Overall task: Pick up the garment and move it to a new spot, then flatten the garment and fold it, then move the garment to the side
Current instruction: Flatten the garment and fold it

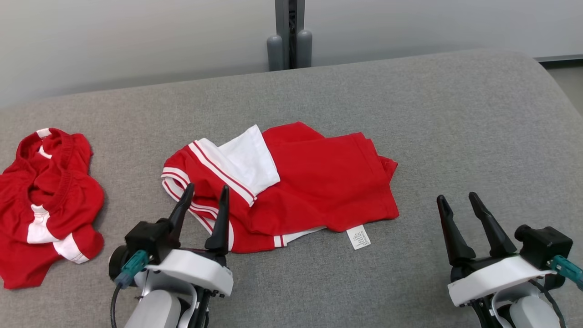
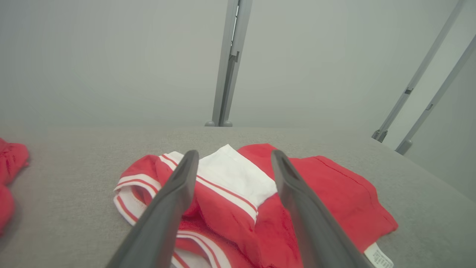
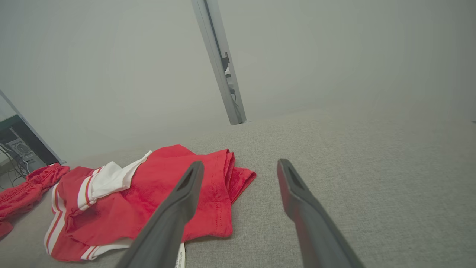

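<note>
I saw the work surface [image 1: 455, 114] as a broad pad covered in grey woven fabric, with a rounded far right corner. A plain pale wall [image 1: 114, 36] ran behind it, and a grey upright post [image 1: 289, 32] stood against the far edge near the middle. A strip of floor [image 1: 569, 86] showed past the far right corner. In the left wrist view, two slanted grey poles [image 2: 420, 93] stood off to the right. In the right wrist view, some dark equipment with cables [image 3: 15, 149] sat at the left edge.

The red shirt [image 1: 319, 182] lay roughly folded near the middle of the pad. Its white panel [image 1: 246, 159] was turned over on top, its striped trim was on the left, and its care label [image 1: 358, 238] stuck out on the near side. A second red-and-white garment [image 1: 45, 200] lay crumpled at the left edge, well apart from the shirt.

The left gripper [image 1: 206, 187] had its fingers spread over the shirt's near left striped edge and held nothing. The tips did not touch the cloth. The right gripper [image 1: 457, 197] was also spread and empty, over bare fabric well to the right of the shirt.
</note>
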### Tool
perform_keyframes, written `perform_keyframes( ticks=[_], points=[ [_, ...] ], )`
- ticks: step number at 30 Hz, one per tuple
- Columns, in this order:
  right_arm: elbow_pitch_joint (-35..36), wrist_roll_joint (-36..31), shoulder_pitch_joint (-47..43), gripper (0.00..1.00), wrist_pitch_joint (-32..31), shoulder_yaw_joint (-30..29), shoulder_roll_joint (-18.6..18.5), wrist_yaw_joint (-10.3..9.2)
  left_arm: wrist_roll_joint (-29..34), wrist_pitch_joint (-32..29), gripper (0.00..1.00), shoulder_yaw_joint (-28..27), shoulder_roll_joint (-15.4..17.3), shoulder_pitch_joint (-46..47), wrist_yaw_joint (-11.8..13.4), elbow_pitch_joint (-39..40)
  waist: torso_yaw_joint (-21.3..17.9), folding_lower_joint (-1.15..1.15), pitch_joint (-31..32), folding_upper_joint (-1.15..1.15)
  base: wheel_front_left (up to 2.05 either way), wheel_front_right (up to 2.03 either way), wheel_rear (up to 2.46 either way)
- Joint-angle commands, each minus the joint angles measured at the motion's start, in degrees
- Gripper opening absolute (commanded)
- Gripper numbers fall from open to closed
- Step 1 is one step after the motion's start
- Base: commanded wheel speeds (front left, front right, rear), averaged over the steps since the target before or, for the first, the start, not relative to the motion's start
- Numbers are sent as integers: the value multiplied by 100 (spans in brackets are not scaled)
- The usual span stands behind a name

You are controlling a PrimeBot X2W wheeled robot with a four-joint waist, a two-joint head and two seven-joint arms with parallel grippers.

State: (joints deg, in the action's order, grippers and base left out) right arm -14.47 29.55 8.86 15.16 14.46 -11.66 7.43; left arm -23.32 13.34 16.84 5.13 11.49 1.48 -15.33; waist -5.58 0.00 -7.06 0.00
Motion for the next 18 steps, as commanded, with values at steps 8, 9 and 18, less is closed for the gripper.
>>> perform_keyframes(
  ticks=[8,9,18],
  points=[
    [-191,121,305,100,15,123,-67,11,195,-566,100,315,205,1062,-330,-527,88,0,-312,0,0,0,0],
    [-189,121,346,100,15,140,-61,11,207,-651,100,323,230,1247,-359,-626,71,0,-357,0,0,0,0],
    [-116,96,636,100,15,231,54,11,-76,-1382,100,376,95,2682,-636,-2098,-289,0,-720,0,0,0,0]
  ],
)
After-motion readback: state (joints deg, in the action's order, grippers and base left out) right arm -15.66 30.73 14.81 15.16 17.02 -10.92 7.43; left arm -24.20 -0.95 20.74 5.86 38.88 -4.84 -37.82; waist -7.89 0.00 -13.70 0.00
